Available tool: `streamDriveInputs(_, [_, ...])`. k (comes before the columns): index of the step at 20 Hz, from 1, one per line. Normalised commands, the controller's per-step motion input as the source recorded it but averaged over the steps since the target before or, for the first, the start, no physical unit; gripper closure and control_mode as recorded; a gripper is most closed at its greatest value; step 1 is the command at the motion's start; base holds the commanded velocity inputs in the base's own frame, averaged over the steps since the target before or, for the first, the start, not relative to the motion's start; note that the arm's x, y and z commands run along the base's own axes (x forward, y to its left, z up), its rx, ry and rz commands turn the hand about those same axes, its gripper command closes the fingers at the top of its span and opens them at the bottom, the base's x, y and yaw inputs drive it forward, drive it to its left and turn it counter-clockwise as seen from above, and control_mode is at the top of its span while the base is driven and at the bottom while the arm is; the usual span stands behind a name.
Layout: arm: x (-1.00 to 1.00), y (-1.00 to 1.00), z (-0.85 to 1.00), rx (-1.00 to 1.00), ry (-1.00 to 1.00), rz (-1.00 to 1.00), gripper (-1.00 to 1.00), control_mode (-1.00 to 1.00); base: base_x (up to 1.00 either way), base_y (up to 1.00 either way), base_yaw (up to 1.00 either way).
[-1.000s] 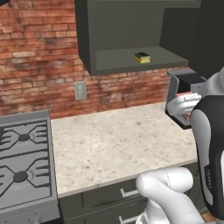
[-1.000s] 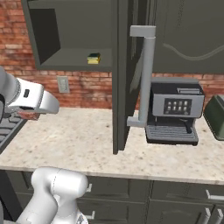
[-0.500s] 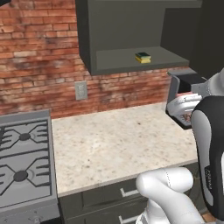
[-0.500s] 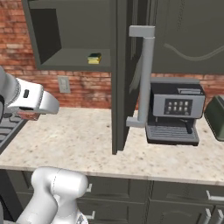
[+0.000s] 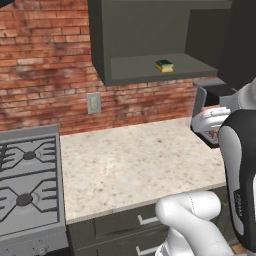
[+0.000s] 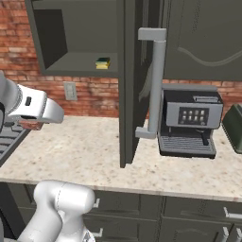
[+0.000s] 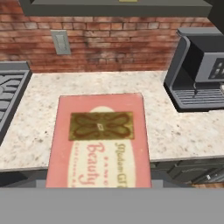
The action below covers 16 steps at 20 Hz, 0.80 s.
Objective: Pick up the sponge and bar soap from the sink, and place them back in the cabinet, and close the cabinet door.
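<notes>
**Soap in grip over counter; sponge on cabinet shelf**

While the arm rises at the right of the left base view, the sponge [image 5: 164, 65] sits on the open cabinet [image 5: 145, 70] shelf, green face up, near the front edge. Below lies the speckled counter [image 5: 135, 160], with the stove [image 5: 27, 185] at its left end and an outlet [image 5: 93, 103] on the brick wall. A strip of pinkish soap [image 5: 214, 108] shows at the hand, in front of the coffee machine [image 5: 212, 95].

In the right base view, the cabinet door [image 6: 130, 80] stands swung open, edge-on, its silver handle [image 6: 153, 85] facing the coffee machine [image 6: 189, 120]. The sponge [image 6: 102, 63] rests on the shelf to the left of the door. A reddish sliver of soap [image 6: 32, 125] shows under the hand at the left, above the counter [image 6: 94, 151].

In the hand view, the soap [image 7: 99, 140] lies flat and close, gold emblem and script on its top, clamped in the gripper; fingertips are hidden beneath it. Counter [image 7: 175, 127], stove [image 7: 8, 92] and coffee machine [image 7: 199, 70] lie beyond.
</notes>
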Motion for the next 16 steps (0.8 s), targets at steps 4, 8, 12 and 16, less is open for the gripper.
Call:
streamDriveInputs(4, [0.00,0.00,0.00,0.00,0.00,0.00,1.00,1.00,0.00,0.00,0.00])
streamDriveInputs(8, [0.00,0.00,0.00,0.00,0.00,0.00,1.00,1.00,0.00,0.00,0.00])
streamDriveInputs(12, [0.00,0.00,0.00,0.00,0.00,0.00,1.00,1.00,0.00,0.00,0.00])
streamDriveInputs(16, [0.00,0.00,0.00,0.00,0.00,0.00,1.00,-1.00,0.00,0.00,0.00])
